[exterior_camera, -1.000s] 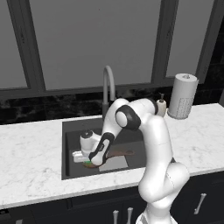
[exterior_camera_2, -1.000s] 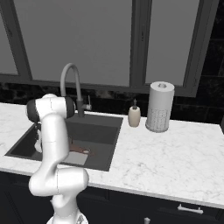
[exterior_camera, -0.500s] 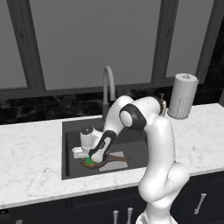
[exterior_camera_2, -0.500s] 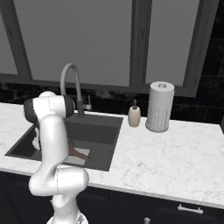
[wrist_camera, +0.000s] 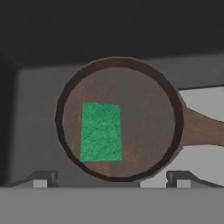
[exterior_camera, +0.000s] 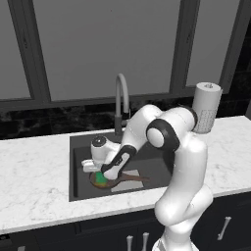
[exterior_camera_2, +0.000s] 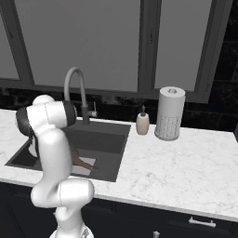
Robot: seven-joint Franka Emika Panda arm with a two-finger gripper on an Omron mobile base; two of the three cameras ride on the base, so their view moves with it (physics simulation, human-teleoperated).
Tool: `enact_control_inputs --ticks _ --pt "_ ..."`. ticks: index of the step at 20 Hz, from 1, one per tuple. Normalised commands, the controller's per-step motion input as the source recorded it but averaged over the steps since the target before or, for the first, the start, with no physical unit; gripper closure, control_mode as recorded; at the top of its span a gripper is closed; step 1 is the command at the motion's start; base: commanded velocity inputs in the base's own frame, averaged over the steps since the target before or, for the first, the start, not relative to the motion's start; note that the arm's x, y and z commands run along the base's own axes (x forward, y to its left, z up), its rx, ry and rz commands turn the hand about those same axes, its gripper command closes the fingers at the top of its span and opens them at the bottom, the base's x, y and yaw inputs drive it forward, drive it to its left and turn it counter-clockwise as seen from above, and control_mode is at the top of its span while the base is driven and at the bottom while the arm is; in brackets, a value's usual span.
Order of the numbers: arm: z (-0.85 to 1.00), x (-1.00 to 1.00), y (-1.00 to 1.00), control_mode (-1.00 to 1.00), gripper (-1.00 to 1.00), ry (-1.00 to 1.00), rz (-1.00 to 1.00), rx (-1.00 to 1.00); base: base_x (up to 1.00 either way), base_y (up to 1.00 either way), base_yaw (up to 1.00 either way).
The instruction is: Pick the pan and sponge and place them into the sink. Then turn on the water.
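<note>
Gripper [wrist_camera: 109,177] now hangs wide open and empty: we have just released the reddish-brown round pan [wrist_camera: 144,109] in the dark grey sink [exterior_camera: 78,191], the flat green sponge lying at eight o'clock inside it; water comes next.

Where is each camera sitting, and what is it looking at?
Left base view: behind the arm on its left, looking forward and down at the sink and faucet; the white arm rises from the lower right.
Right base view: behind the arm on its right, facing the same sink, plus a soap bottle and paper towel roll; the arm rises from the lower left.
Hand view: on the hand, looking down at the sponge lying in the pan; the open gripper shows its fingertips.
Shared: both base views show sink and faucet.
</note>
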Motion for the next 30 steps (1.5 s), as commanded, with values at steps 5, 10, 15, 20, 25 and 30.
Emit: enact_control_inputs --ticks 5,10,15,20,25,30 --pt "0.57 -0.45 -0.32 -1.0 -1.0 -0.06 -0.01 0.0 0.0 0.0 0.0" --pt "0.74 -0.23 -0.33 -1.0 -1.0 -0.01 0.0 0.0 0.0 0.0 0.0" --pt "0.73 -0.08 -0.32 -1.0 -1.0 0.0 0.0 0.0 0.0 0.0 0.0" --pt "0.65 -0.14 -0.37 -1.0 -1.0 0.0 0.0 0.0 0.0 0.0 0.0" --pt "0.66 -0.06 -0.45 -1.0 -1.0 0.0 0.0 0.0 0.0 0.0 0.0" --pt "0.36 -0.12 -0.43 -1.0 -1.0 -0.01 0.0 0.0 0.0 0.0 0.0"
